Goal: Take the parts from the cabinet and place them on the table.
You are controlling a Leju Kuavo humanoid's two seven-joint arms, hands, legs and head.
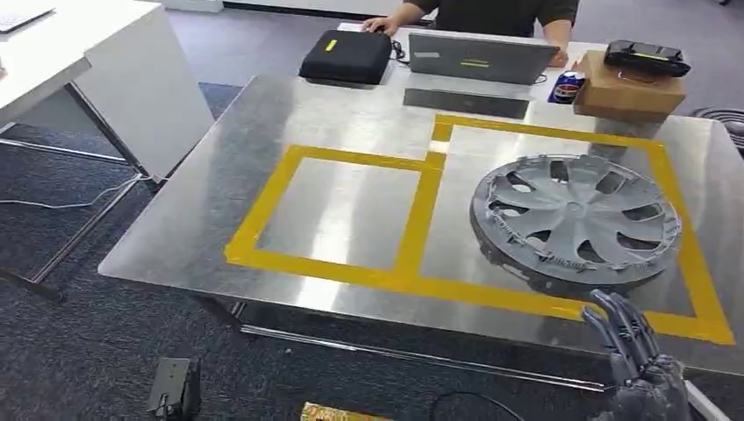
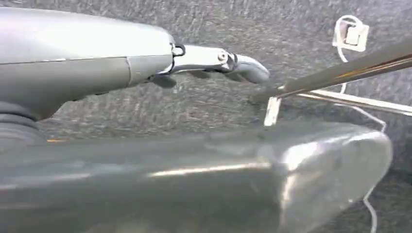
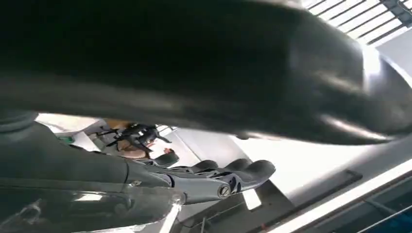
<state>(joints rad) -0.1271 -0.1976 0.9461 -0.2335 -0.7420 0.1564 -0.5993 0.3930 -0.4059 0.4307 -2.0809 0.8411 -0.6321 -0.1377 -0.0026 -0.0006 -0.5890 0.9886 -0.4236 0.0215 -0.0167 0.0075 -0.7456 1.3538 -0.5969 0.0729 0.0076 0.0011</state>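
Starting at the far left of the head view, a white desk [image 1: 105, 70] stands on dark carpet beside the steel table [image 1: 219, 202]. On the table's bare metal, yellow tape [image 1: 421, 219] marks two boxes side by side. The left box holds nothing. The right, larger box holds the task's part — a grey hubcap [image 1: 575, 219] lying flat, face down, its near rim close to the front strip of tape. Along the far edge sit a black case [image 1: 346, 57], an open laptop [image 1: 474, 57] with a person's hands at it, a blue can [image 1: 568, 86] and a cardboard box [image 1: 627, 92] with a black device on top.

The right hand [image 1: 632, 360] rises at the table's near edge, just in front of the hubcap — fingers straight, apart, holding nothing. The left hand [image 2: 214, 65] shows in its wrist view over carpet, fingers extended and empty.
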